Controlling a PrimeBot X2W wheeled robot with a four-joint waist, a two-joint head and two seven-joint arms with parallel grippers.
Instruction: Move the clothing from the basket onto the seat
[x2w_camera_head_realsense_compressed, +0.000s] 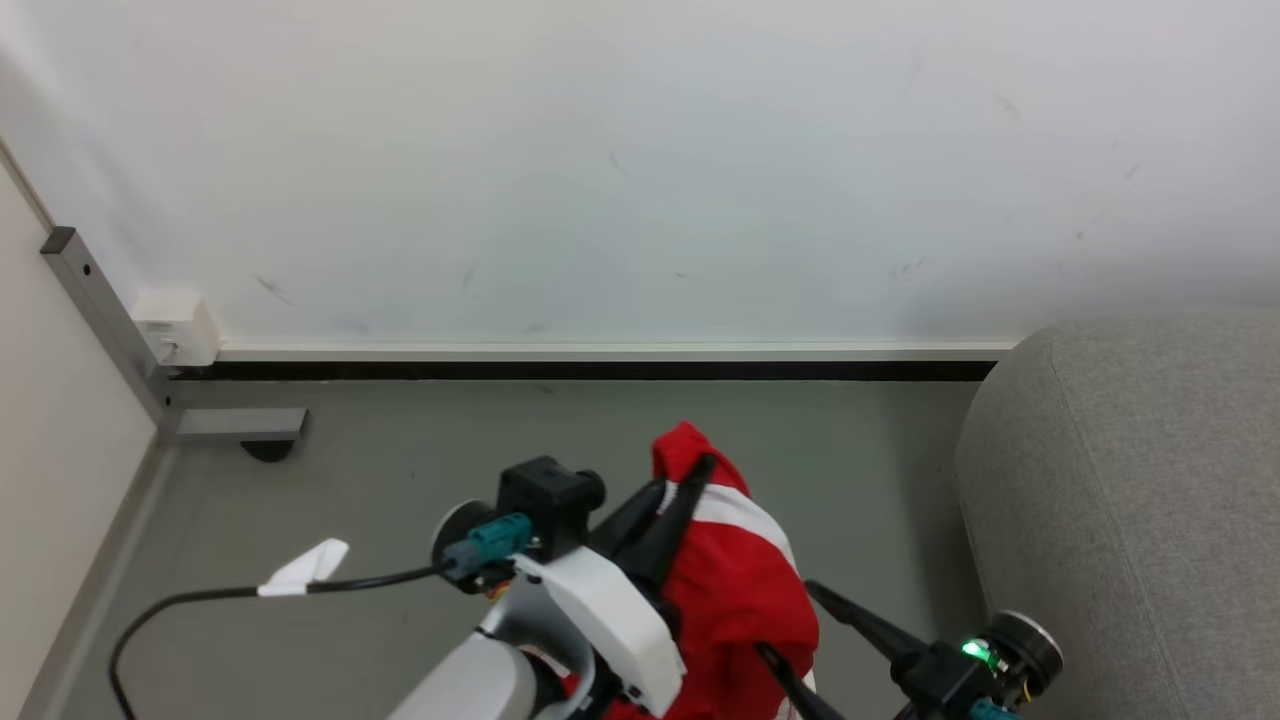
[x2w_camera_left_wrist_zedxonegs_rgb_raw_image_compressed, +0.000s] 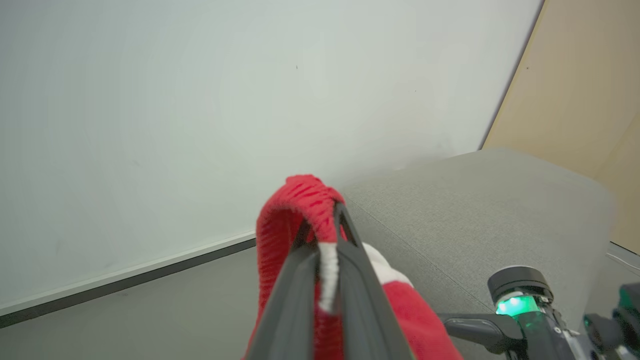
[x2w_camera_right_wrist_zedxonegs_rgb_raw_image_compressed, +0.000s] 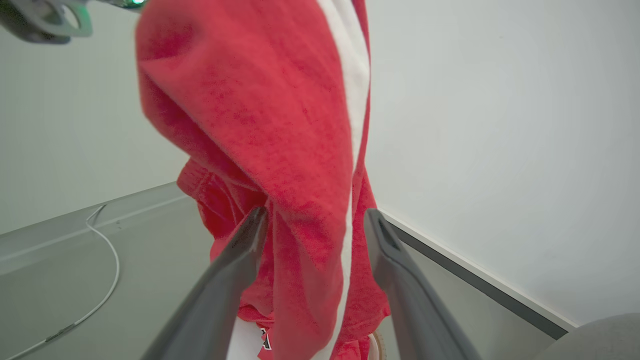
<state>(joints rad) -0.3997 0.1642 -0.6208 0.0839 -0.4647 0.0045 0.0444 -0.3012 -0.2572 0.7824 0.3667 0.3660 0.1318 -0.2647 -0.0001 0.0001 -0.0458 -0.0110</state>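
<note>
In the head view, at about 9 o'clock, a grey metal post stands against the white wall, with a small white box just beside it. Lower, near 7 o'clock, a black cable with a white tag runs toward the left arm, above the grey floor. At 6 o'clock the left gripper is clenched on a fold of the clothing, and the red and white garment hangs from it in the air. Just at the 3 o'clock side of the garment, the right gripper has its fingers spread wide. In its wrist view the cloth hangs between them, but I cannot tell if they touch it. At 4 o'clock is the grey seat, near the garment but apart from it.
</note>
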